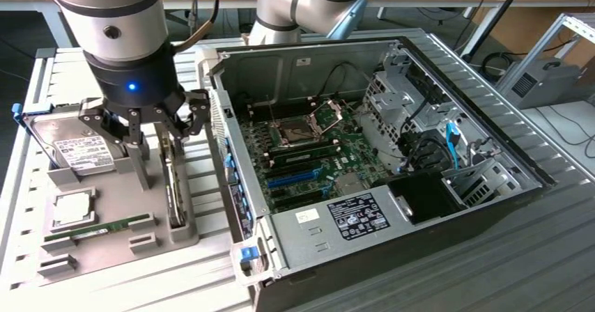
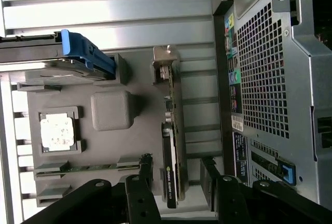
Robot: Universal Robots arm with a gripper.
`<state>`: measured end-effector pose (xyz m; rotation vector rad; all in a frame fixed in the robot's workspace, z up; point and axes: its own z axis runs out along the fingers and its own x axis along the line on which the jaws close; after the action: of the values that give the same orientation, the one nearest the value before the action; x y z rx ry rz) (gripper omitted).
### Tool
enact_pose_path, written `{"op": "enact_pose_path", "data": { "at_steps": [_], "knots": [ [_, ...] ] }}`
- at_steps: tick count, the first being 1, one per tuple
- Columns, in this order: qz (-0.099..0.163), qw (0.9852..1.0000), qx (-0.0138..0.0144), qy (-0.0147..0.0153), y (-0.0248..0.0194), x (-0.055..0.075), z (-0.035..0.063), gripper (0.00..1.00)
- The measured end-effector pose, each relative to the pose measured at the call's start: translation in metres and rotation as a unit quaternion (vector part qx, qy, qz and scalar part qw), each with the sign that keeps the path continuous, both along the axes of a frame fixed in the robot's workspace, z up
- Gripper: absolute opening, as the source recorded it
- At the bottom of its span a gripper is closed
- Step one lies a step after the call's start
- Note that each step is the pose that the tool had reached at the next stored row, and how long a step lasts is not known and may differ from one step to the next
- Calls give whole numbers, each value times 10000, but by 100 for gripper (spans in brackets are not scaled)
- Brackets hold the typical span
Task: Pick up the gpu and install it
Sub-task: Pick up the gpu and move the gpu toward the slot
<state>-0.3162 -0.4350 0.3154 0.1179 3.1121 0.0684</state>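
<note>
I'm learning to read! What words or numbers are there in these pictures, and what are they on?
None reads for sure.
Hard drive white label: too small.
Black sticker inside the computer case: too small.
White lettering on the gpu edge: blurred.
Stickers on the case's back: blurred.

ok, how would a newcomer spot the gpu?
Beside the open PC case sits a grey parts tray, on the exterior view's left. The gpu is the thin dark card standing on edge along the tray's case-side edge, unlike the white-labelled hard drive, square CPU and green RAM stick.
</note>
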Motion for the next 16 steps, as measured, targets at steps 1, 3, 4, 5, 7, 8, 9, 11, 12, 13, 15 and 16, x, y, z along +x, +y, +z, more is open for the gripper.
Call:
{"op": "enact_pose_path", "data": {
  "at_steps": [1,3,4,5,7,8,9,11,12,13,15,16],
  "knots": [
    [0,10000,-1,1,0,0,-14,50],
    [0,10000,-2,2,0,0,-57,50],
    [0,10000,-2,2,0,0,-100,50],
    [0,10000,-2,2,0,-1,-143,50],
    [0,10000,-2,2,0,-2,-187,50],
    [0,10000,-2,2,0,-2,-213,50],
    [0,10000,-2,2,0,-2,-234,50],
    [0,10000,-1,2,0,-3,-275,50],
    [0,10000,-2,2,0,-4,-293,50],
    [0,10000,-2,2,0,-4,-314,50],
    [0,10000,-1,2,0,-5,-355,50],
    [0,10000,-2,2,0,-6,-380,50]
  ]
}}
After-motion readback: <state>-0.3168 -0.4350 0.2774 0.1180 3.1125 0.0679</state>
